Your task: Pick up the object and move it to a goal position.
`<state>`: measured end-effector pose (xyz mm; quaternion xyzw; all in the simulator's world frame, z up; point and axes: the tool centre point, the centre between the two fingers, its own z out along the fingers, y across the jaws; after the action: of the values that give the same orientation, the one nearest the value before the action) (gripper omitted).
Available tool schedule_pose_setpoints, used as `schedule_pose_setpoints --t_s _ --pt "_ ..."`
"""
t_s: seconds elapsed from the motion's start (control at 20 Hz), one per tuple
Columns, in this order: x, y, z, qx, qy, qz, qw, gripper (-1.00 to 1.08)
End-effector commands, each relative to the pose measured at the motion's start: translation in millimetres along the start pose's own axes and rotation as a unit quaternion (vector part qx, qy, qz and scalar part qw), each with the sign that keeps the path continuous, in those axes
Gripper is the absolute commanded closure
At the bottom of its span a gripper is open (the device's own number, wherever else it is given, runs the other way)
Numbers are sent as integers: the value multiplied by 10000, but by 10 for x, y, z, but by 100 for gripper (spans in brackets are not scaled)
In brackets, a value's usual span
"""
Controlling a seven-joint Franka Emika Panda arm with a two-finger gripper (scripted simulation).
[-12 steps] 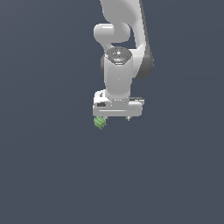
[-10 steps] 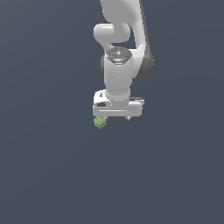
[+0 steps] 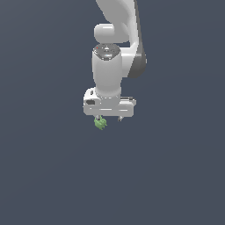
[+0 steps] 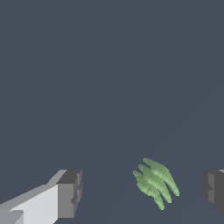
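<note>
The object (image 3: 100, 123), a tiny bright-green ridged lump, lies just below the white gripper (image 3: 108, 118) in the exterior view, under the finger on that view's left. In the wrist view the object (image 4: 155, 183) sits in the gap between the two dark fingertips (image 4: 70, 194), closer to one of them and touching neither. The gripper (image 4: 141, 192) is open and holds nothing. The white arm (image 3: 107, 70) hangs straight down over it.
A plain dark grey surface (image 3: 52, 176) fills both views. No goal marker or other thing shows.
The arm and gripper have shifted a little toward the exterior view's left, so the gripper is more nearly over the object. The object has not moved.
</note>
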<state>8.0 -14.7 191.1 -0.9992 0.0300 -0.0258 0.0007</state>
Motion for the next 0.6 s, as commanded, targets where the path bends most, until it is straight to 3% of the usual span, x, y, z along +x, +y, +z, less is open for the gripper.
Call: schedule_pose_setpoints --t_s 0.0,0.55 --pt "1 5 -3 -2 4 8 10000 -92" --pt "-72 82 114 -12 -28 -426 9991 -92"
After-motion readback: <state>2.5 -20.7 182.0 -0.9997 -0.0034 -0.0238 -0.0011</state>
